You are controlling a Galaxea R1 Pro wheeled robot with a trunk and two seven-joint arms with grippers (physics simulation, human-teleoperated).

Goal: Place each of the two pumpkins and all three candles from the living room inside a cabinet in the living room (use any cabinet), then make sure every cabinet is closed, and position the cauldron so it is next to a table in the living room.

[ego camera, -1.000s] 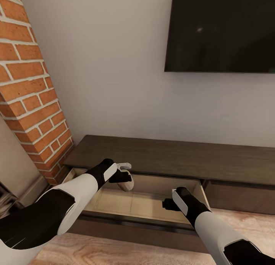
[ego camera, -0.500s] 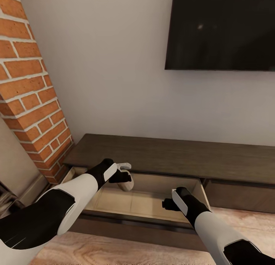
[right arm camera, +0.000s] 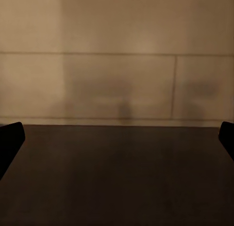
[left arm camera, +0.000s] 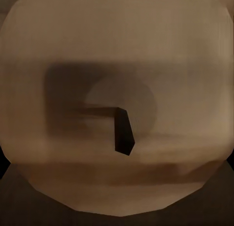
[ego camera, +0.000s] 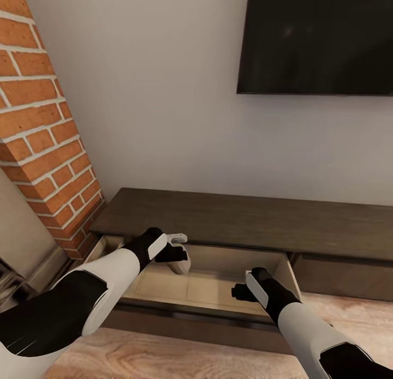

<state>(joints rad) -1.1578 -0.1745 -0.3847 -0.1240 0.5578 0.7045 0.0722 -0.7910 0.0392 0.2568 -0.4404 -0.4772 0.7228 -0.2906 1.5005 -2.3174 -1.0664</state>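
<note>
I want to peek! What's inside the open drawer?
A tan candle, held by the left gripper over the drawer's pale floor. The arms hide some of the floor, so more could be there.

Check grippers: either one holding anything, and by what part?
Left gripper holds a candle by its top end, over the open cabinet drawer. Right gripper is open, holding nothing.

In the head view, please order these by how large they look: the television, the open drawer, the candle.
1. Television, cut off by the frame.
2. Open drawer, partly covered by the arms.
3. Candle, far the smallest, half hidden behind the left gripper.
</note>
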